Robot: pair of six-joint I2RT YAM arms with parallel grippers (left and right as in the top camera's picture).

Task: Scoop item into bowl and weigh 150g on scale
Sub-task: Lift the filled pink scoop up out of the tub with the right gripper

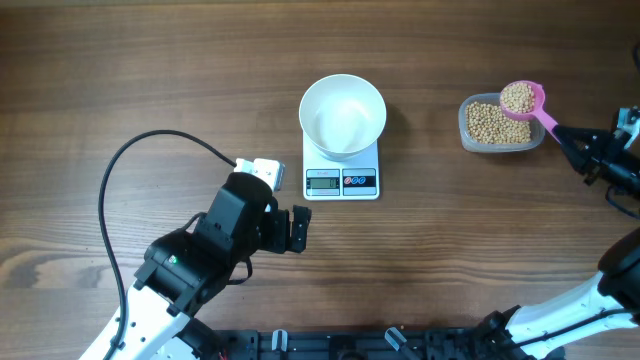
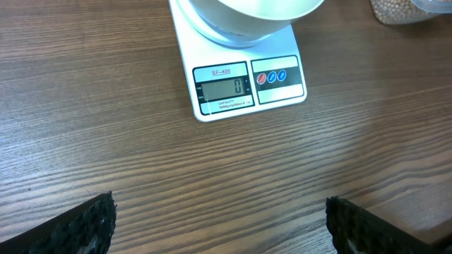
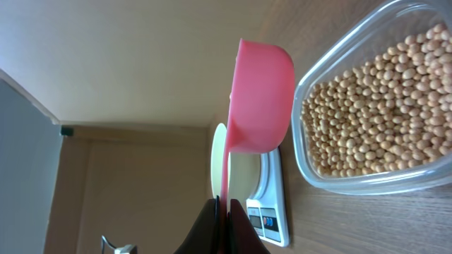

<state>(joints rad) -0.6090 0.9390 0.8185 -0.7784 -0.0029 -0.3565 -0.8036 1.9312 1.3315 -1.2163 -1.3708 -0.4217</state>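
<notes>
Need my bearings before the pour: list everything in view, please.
bowl: one, white, empty, on the scale
scale: one, white, table centre, display shows 0
beans: many, tan-yellow, in the tub and heaped in the scoop
tub: one, clear plastic, table's right side
scoop: one, pink, over the tub
table: one, brown wood
left tool: one, black, open, empty, near the scale's front
right tool: one, black, shut on scoop handle

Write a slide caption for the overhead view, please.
Pink scoop of beans held over the tub; white bowl sits empty on the scale.
</notes>
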